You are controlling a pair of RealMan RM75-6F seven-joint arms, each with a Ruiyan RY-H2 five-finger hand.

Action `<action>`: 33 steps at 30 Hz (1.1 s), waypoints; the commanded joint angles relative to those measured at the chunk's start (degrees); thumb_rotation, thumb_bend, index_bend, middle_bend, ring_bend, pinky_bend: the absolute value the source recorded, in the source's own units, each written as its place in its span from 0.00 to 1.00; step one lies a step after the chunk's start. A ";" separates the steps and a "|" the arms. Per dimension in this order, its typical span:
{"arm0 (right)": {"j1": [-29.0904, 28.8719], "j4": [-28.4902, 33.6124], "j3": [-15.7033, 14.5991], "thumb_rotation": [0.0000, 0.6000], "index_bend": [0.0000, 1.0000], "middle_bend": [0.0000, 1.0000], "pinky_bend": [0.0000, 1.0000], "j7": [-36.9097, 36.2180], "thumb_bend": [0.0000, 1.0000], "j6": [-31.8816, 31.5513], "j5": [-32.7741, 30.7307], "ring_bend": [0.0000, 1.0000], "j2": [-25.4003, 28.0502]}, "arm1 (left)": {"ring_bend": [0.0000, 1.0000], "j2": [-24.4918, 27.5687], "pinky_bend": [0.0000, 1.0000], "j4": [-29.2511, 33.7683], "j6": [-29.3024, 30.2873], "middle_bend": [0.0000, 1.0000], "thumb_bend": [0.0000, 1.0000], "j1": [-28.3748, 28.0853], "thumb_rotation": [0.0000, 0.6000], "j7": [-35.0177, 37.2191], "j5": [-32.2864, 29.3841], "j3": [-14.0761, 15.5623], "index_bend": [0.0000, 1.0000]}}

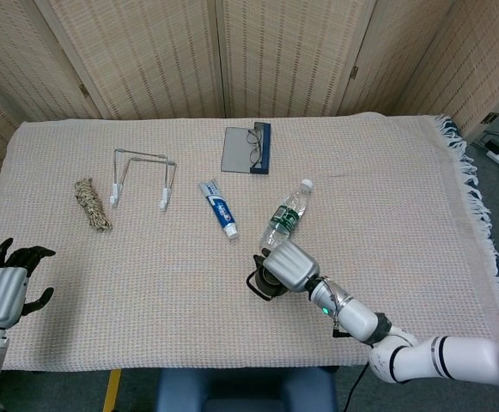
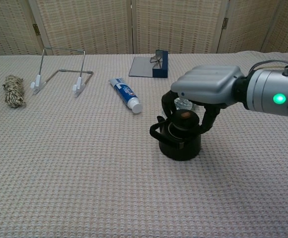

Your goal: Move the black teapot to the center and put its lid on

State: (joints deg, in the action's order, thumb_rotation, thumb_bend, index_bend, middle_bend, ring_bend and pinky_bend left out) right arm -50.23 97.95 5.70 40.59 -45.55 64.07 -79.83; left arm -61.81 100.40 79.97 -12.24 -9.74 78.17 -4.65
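The right hand [image 2: 198,99] reached in from the right edge of the table [image 1: 386,197], palm down, its dark fingers [image 2: 169,105] curled round the lid [image 2: 184,116] and holding it directly over the mouth of the teapot [image 2: 178,140]. From the chest view the lid sat at or just above the rim; whether it was fully seated could not be told. The right forearm showed a lit green light [image 2: 279,98].

The left hand [image 1: 7,287] hung at the table's near left corner, fingers spread and holding nothing, well apart from everything else.

One black teapot stood near the middle of the table toward the front edge, its handle pointing toward the robot's left. Behind it lay one water bottle [image 1: 285,216], just beside the hand. Further back lay one toothpaste tube [image 1: 218,208], one wire stand [image 1: 143,177], one bundle of rope [image 1: 91,203] and one pair of glasses [image 1: 254,147] on a dark case [image 1: 242,150].
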 commanded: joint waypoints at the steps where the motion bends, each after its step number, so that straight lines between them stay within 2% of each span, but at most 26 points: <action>1: -0.60 -0.17 -0.46 1.00 0.34 0.32 0.78 0.22 0.38 0.26 -0.78 0.84 -0.18 | 0.19 -0.08 0.00 0.05 0.02 0.24 0.25 0.07 1.00 -0.03 0.06 0.01 0.25; 6: -1.23 -0.13 -0.91 1.00 0.21 0.23 0.78 -0.45 0.38 0.19 -1.26 0.84 0.08 | 0.19 -0.08 0.00 0.28 -0.28 0.24 0.25 0.02 1.00 -0.54 0.05 0.02 0.25; 11: -1.52 0.10 -1.24 1.00 0.17 0.20 0.78 -1.46 0.38 -0.41 -0.70 0.84 0.43 | 0.19 -0.05 0.00 0.56 0.05 0.24 0.25 0.21 1.00 -0.69 0.35 -0.01 0.25; 18: -0.79 1.80 -1.93 1.00 0.17 0.22 0.78 -3.96 0.38 -1.87 1.29 0.84 1.95 | 0.19 0.12 0.00 0.71 0.13 0.24 0.25 0.42 1.00 -0.73 0.37 -0.05 0.25; 29: 1.60 5.17 -4.24 1.00 0.17 0.31 0.78 -8.27 0.38 -3.54 5.65 0.86 5.90 | 0.19 0.33 0.00 1.29 0.42 0.24 0.25 0.59 1.00 -1.07 0.99 -0.06 0.25; 33: 3.83 6.53 -5.20 1.00 0.19 0.32 0.79 -9.07 0.38 -6.90 8.47 0.86 8.31 | 0.19 0.67 0.00 1.56 0.67 0.24 0.25 0.76 1.00 -1.02 0.97 -0.18 0.25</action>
State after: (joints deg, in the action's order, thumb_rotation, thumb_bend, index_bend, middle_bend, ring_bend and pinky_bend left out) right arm -47.47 103.77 1.02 31.91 -50.99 71.39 -72.64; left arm -61.13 101.96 80.64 -11.47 -10.76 79.14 -4.83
